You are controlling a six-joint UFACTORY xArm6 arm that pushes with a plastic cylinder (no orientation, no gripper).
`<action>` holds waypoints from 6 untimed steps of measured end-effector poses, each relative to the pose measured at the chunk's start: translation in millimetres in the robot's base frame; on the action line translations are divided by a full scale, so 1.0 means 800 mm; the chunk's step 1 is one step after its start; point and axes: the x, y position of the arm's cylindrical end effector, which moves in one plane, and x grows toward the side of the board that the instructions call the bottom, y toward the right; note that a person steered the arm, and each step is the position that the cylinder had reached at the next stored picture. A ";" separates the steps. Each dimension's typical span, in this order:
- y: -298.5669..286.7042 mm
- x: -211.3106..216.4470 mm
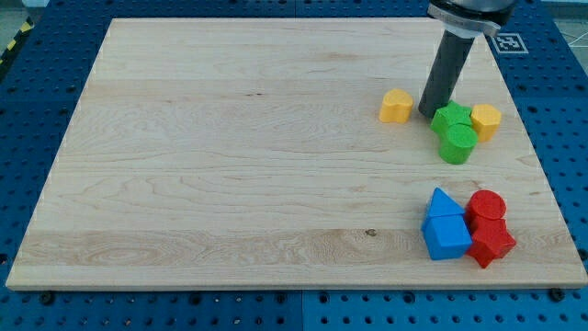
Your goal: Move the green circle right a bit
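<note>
The green circle (457,143), a short green cylinder, lies at the view's right on the wooden board (230,138). A green star-shaped block (450,118) touches it just above. My tip (429,112) stands just left of the green star, up and to the left of the green circle and apart from it. A yellow block (485,120) touches the green star's right side. Another yellow block (396,107) lies just left of my tip.
At the view's bottom right sits a tight cluster: a blue triangular block (443,203), a blue cube (447,235), a red cylinder (486,205) and a red star-shaped block (491,243). The board's right edge runs close to both clusters.
</note>
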 end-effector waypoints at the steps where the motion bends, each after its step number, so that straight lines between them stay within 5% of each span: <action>1: -0.002 0.014; 6: -0.001 0.101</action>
